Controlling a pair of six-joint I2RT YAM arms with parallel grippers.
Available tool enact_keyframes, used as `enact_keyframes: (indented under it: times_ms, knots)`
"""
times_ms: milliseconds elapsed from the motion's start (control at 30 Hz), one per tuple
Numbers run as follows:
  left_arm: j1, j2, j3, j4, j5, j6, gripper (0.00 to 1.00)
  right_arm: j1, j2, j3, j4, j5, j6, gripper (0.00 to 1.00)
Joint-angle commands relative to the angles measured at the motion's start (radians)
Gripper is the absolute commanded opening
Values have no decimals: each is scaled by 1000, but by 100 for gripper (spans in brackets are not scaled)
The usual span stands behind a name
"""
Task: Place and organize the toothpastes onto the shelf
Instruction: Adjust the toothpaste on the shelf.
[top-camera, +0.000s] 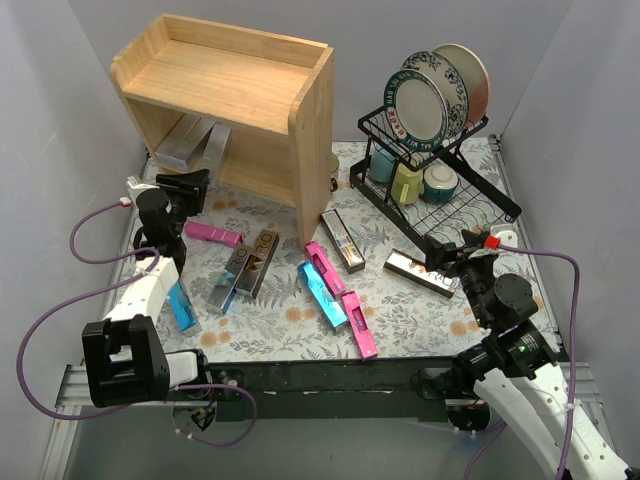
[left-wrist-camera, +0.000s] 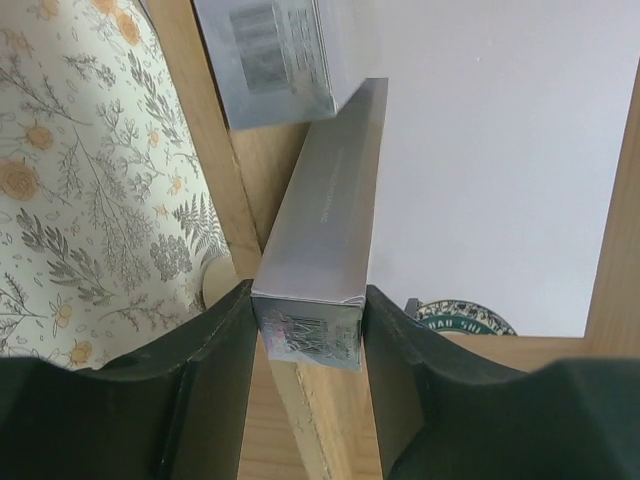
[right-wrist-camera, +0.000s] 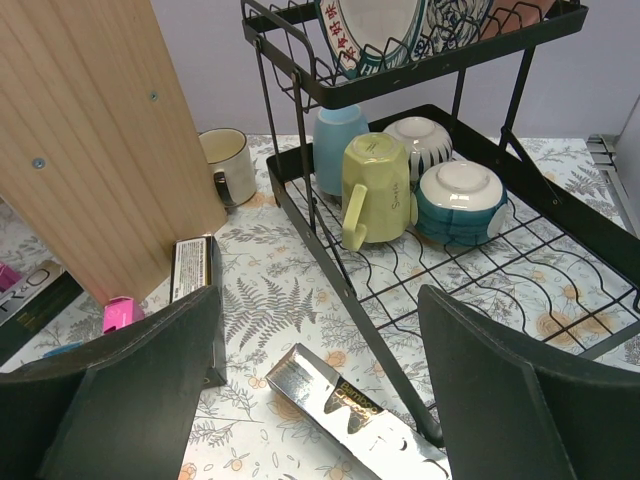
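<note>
Left wrist view: my left gripper (left-wrist-camera: 310, 305) pinches a smooth silver toothpaste carton (left-wrist-camera: 330, 200), far end half hidden at twelve o'clock; right gripper (right-wrist-camera: 320, 325) gapes empty.

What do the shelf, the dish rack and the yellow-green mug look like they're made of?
Shelf: pale bare-looking wood, matte, visible grain. Dish rack: black coated wire, probably metal, thin stiff rods. Yellow-green mug: likely glazed ceramic, smooth glossy surface.
</note>
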Motion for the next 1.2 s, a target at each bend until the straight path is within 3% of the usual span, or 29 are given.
enact_keyframes:
  times_ms: [0, 167, 367, 633, 833, 1000, 1167]
  knots:
    - [38, 22, 66, -11, 5, -2, 37, 7, -17, -8, 45, 4, -19, 88]
    - [98, 68, 125, -63, 69, -5, 37, 7, -19, -8, 45, 8, -20, 88]
    - [135, 118, 169, -116, 144, -5, 45, 7, -16, -8, 45, 5, -20, 88]
    - [146, 147, 188, -149, 150, 24, 67, 7, -14, -8, 44, 0, -20, 88]
    - [149, 78, 221, -227, 124, 82, 84, 7, -11, -3, 45, -1, -20, 88]
    - [149, 15, 265, -320, 77, 131, 86, 8, -11, -6, 44, -3, -20, 88]
    - [149, 2, 271, -314, 115, 118, 80, 8, -5, -4, 45, -9, -19, 88]
